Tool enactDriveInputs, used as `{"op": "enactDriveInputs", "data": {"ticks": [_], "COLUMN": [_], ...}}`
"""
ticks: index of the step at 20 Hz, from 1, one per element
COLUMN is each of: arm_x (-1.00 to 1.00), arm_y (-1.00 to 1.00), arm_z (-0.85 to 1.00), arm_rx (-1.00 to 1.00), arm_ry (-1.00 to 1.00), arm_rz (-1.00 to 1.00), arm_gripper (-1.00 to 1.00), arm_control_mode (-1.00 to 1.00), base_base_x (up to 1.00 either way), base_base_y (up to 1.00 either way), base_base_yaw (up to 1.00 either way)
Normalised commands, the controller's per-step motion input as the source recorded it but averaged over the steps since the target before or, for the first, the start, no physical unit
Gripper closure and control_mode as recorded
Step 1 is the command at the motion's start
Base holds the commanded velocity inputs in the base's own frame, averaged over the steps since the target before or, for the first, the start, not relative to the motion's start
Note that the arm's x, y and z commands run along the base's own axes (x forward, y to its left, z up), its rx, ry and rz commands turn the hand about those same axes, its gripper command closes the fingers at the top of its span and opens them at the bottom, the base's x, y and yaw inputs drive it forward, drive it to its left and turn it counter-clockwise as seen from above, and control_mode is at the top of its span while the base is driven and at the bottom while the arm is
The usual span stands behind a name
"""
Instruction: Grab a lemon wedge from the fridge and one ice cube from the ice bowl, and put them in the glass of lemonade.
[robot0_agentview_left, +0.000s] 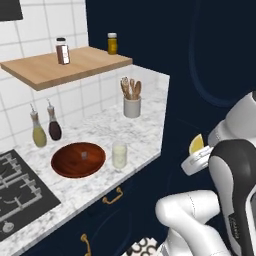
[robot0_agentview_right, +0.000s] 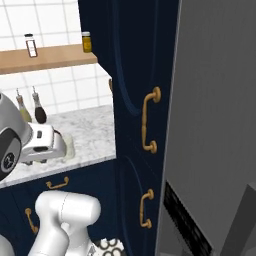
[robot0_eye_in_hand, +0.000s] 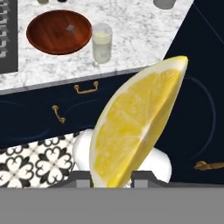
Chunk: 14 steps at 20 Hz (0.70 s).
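My gripper (robot0_eye_in_hand: 113, 177) is shut on the lemon wedge (robot0_eye_in_hand: 135, 127), a bright yellow slice that stands up between the two finger tips. In the left base view the lemon wedge (robot0_agentview_left: 196, 144) sticks out of the gripper (robot0_agentview_left: 196, 158) in the air to the right of the counter's end. On the marble counter the glass of lemonade (robot0_agentview_left: 119, 155) (robot0_eye_in_hand: 102, 42) stands just right of the wooden ice bowl (robot0_agentview_left: 78, 159) (robot0_eye_in_hand: 59, 31). One small ice cube (robot0_agentview_left: 84, 155) (robot0_eye_in_hand: 70, 29) lies in the bowl. The grey fridge (robot0_agentview_right: 215, 125) rises at the right.
Two stoppered bottles (robot0_agentview_left: 45, 127) stand behind the bowl, a utensil holder (robot0_agentview_left: 132, 102) at the counter's far end, and a stove (robot0_agentview_left: 17, 187) at its left. A wooden shelf (robot0_agentview_left: 65, 65) with jars hangs above. A navy cabinet with gold handles (robot0_agentview_right: 150, 120) stands between counter and fridge.
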Motion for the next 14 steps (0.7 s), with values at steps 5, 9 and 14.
{"op": "enactDriveInputs", "data": {"ticks": [5,9,14], "arm_x": [0.96,1.0,0.92], "arm_y": [0.35,0.34,0.35], "arm_z": [-0.06,-0.29,-0.4], "arm_rx": [0.0,0.0,0.0], "arm_ry": [0.0,0.0,0.02], "arm_rz": [0.12,0.17,0.15], "arm_gripper": [1.0,1.0,1.0], "arm_control_mode": [-1.0,-1.0,-1.0], "base_base_x": [0.0,0.0,0.0], "base_base_y": [0.0,0.0,0.0], "base_base_yaw": [0.0,0.0,0.0]}}
